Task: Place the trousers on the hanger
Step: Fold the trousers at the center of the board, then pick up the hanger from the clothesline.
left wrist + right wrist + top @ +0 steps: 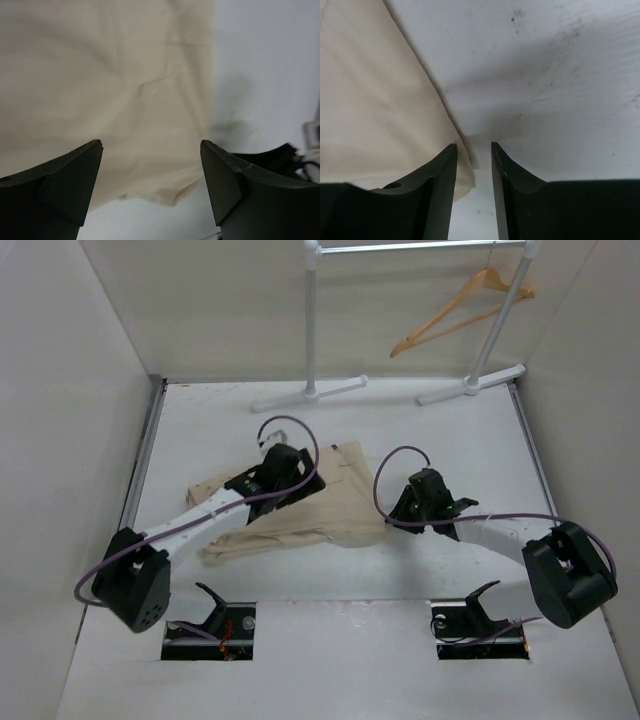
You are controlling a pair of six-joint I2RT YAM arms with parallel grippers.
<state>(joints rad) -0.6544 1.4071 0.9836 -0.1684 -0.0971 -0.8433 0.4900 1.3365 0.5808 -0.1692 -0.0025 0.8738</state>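
Two empty tools, the left open, the right closing: I'm hovering the left gripper (151, 145) over the trousers (345, 510) mid-table and the right gripper (474, 146) at their right edge. I'm expecting limp, light cloth, so I'm favouring pinching a fold.

White table (450, 440) bears crumpled trousers (330, 515) (rack feet (310, 393) behind).
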